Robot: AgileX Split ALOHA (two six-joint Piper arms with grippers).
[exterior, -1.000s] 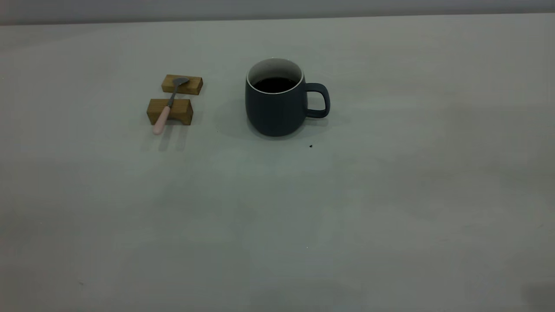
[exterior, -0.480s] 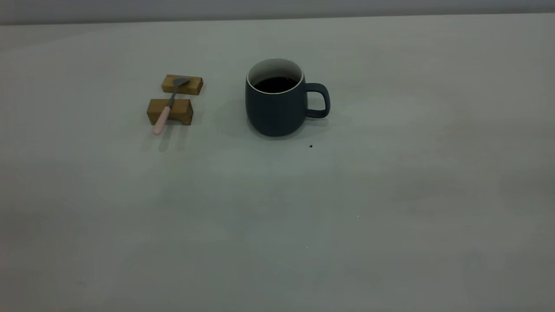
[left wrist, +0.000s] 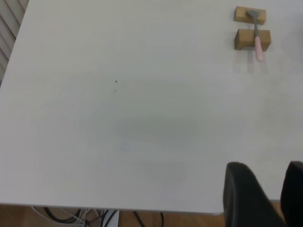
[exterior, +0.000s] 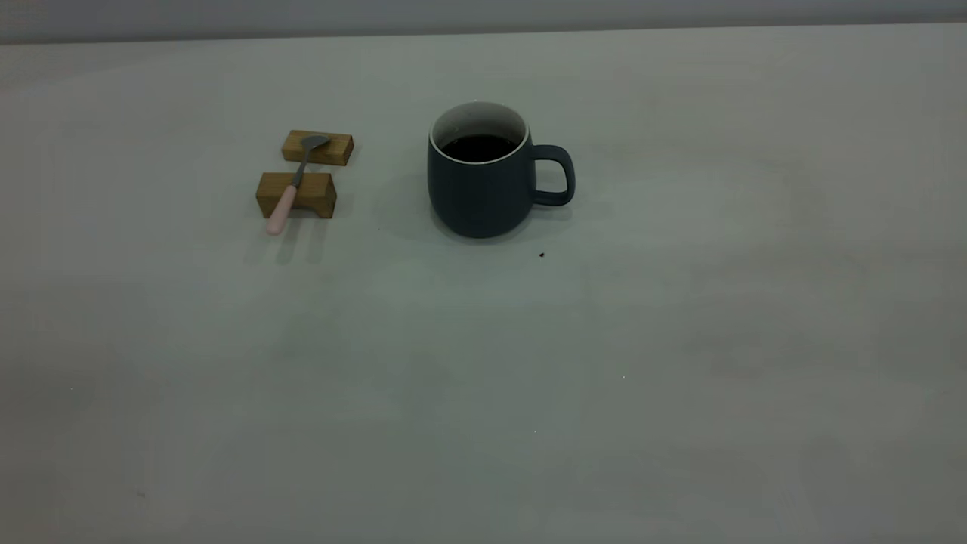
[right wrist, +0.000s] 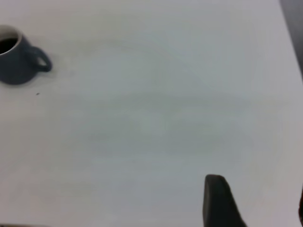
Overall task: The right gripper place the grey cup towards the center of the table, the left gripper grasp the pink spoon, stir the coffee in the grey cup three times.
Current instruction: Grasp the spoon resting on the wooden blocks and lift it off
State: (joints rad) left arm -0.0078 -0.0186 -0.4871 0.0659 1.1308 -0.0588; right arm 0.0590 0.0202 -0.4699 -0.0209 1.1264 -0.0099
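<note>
The grey cup (exterior: 483, 177) stood near the table's (exterior: 680, 340) middle, handle toward the right tool (right wrist: 253, 201), whose fingers were apart, well off. The pink spoon (exterior: 293, 183) bridged two wooden blocks (exterior: 296, 194), handle toward the camera. Only the left wrist view showed the left tool (left wrist: 265, 194), fingers parted, far off.

Grey cup (right wrist: 18, 61) of coffee (right wrist: 8, 44) far across the table (right wrist: 156, 118), well apart from the spread right claw (right wrist: 258, 203)
</note>
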